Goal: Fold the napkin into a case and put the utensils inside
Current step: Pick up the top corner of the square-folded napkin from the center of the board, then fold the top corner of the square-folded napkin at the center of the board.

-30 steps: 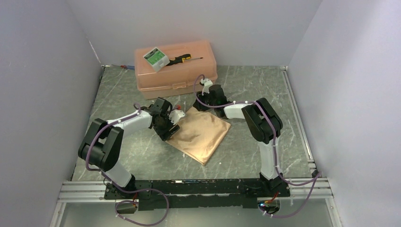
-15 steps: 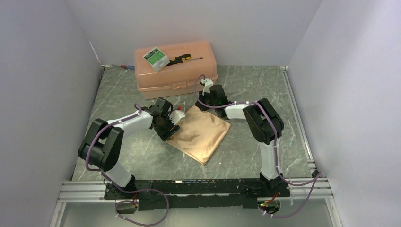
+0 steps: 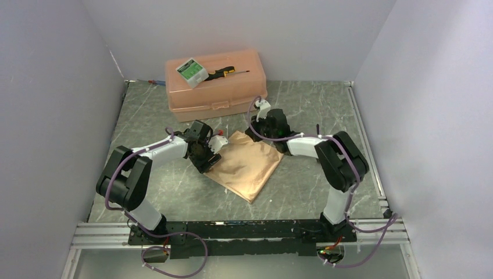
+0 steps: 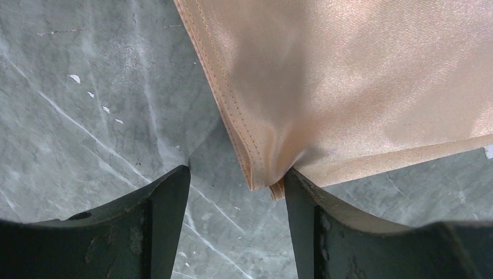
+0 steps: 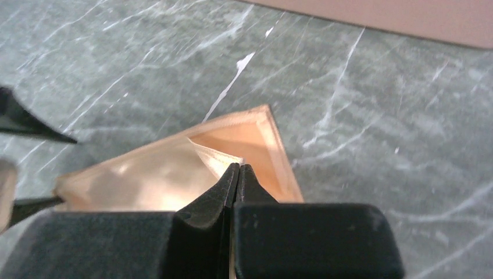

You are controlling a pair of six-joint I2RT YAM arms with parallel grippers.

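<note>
The peach-orange napkin [image 3: 247,165] lies folded flat on the marble table. My left gripper [image 3: 209,160] sits low at the napkin's left corner. In the left wrist view the gripper [image 4: 237,174] is open, and the stitched corner of the napkin [image 4: 360,87] lies between the fingers, touching the right one. My right gripper [image 3: 251,133] is at the far corner. In the right wrist view it [image 5: 239,168] is shut on the corner of the napkin's top layer [image 5: 145,174], peeled back off the layer beneath. A dark utensil is partly in view behind my right arm, and no cloth case is in view.
A rigid peach plastic box [image 3: 215,87] stands at the back; its edge also shows in the right wrist view [image 5: 407,17]. On it lie a black-and-yellow screwdriver [image 3: 224,72] and a small green-and-white packet [image 3: 192,71]. Walls close in both sides.
My right arm has swung its elbow out to the right and the gripper has shifted slightly right and toward the front. The left arm has not moved.
</note>
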